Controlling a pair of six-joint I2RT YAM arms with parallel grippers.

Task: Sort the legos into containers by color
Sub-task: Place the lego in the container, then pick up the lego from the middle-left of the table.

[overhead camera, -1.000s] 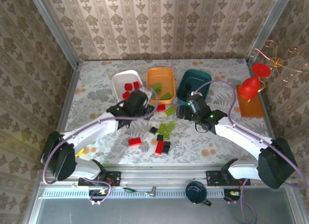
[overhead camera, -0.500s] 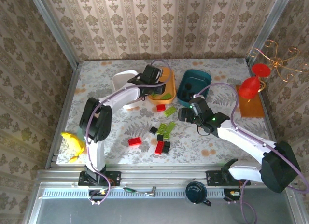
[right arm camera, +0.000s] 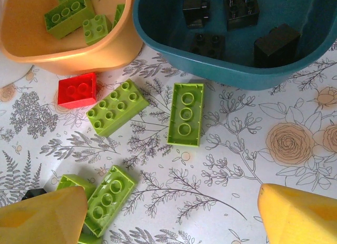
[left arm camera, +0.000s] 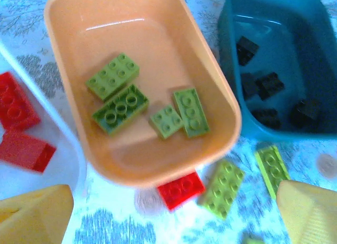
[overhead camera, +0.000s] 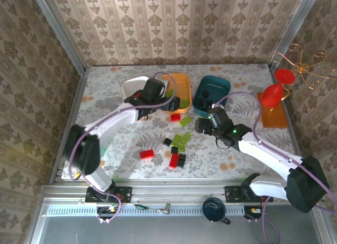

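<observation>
While beside tubs (left arm camera: 142, 176), left fingers (left arm camera: 32, 216) apart

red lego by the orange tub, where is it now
In the left wrist view the small red plastic brick lies just below the rim of the orange plastic tub, a lime-green oblong brick at its right.

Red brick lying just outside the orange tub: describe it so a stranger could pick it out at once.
Find the orange tub, which sits between the white tub and the teal tub. Just outside its near rim lies a small red brick. Its closest neighbour is a lime-green brick, and the other loose red bricks lie well away from the tubs.
</observation>
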